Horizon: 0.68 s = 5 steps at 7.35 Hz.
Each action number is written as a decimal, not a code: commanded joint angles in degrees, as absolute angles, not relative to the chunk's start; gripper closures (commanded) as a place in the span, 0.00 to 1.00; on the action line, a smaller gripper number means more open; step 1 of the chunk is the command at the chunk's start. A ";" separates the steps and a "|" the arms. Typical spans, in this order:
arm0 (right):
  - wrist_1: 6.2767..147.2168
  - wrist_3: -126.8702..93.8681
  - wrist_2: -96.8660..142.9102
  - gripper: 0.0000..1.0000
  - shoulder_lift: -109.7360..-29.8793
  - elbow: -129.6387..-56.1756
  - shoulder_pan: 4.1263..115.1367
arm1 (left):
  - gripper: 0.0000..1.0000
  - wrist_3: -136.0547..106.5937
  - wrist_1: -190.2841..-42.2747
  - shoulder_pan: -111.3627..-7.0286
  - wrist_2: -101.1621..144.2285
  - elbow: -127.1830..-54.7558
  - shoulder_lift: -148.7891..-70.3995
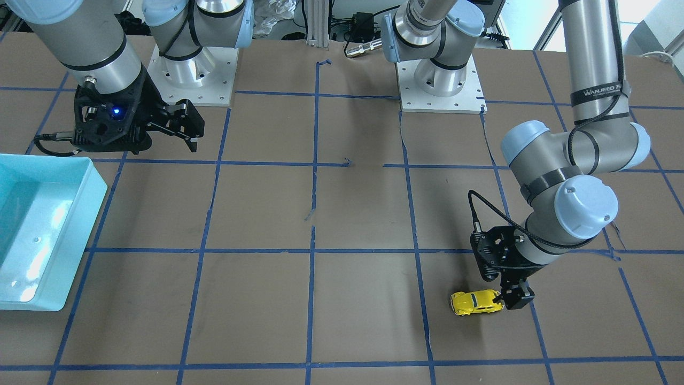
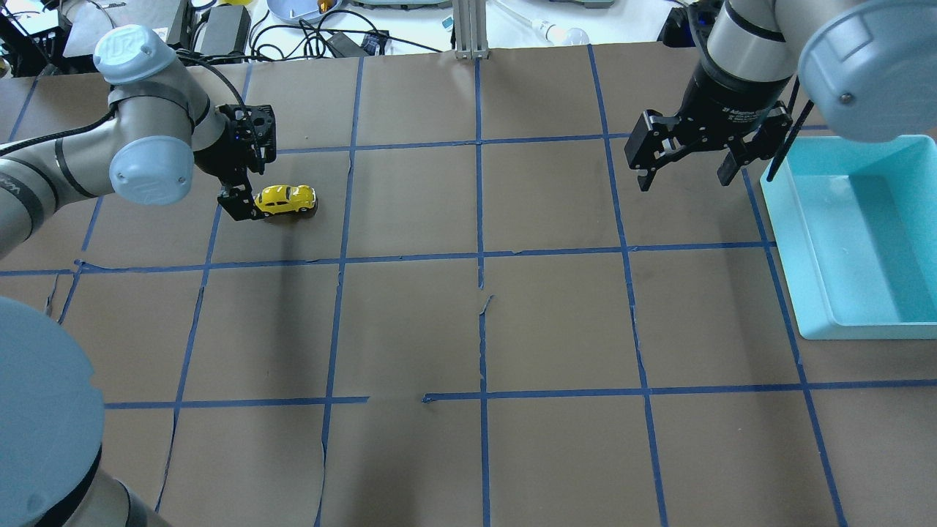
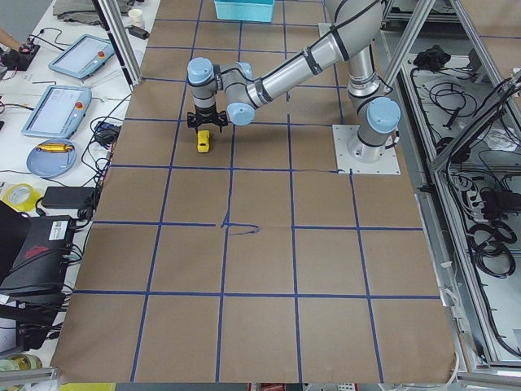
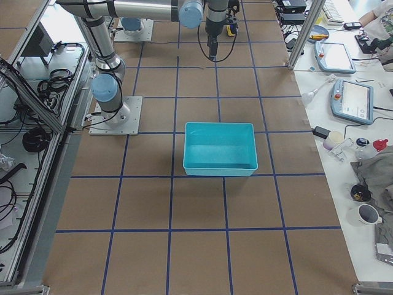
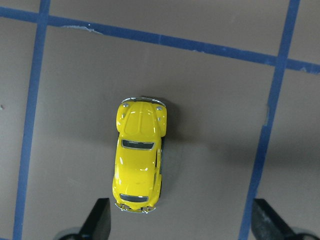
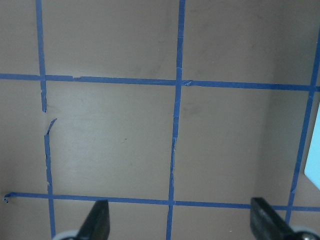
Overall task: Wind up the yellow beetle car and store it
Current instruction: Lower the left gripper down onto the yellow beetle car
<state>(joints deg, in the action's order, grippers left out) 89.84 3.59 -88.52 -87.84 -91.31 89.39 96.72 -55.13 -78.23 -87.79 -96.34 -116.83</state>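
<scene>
Well, the surface (image 2: 556, 322) is flat and brown, and blue tape lines (image 2: 479, 219) cut it into big squares; the brown cover has small rips (image 2: 483, 300) along some of the lines. Far over on the robot's left side, the yellow beetle car (image 2: 287, 199) sits on its wheels inside one square; the left gripper (image 2: 240, 199) is well above it, and its arm bends in from that side. From the left wrist camera the two fingers (image 5: 100, 222) are wide apart; the car's end lies below them, and they do not squeeze it. On the other side, the right gripper (image 2: 684, 176) hangs above bare brown squares with its fingers (image 6: 97, 222) spread apart and nothing between them. A light blue bin (image 2: 871, 327) rests on the surface next to that gripper, well apart from the car. Around the surface there are white desks with screen pads (image 3: 53, 110), a blue plate (image 3: 49, 159) and black cords (image 3: 488, 204); metal posts (image 2: 468, 29) stand at the edges.
</scene>
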 commanded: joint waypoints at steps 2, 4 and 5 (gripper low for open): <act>90.26 3.78 -88.86 0.00 -87.80 -91.32 89.38 | 0.03 100.19 -51.16 -78.31 -87.80 -94.49 -121.10; 90.35 3.78 -88.77 0.00 -87.80 -91.32 89.30 | 0.03 99.15 -51.15 -78.40 -87.71 -93.34 -122.43; 90.35 3.78 -88.68 0.00 -87.80 -91.32 89.30 | 0.03 98.71 -51.15 -78.57 -87.71 -93.25 -122.87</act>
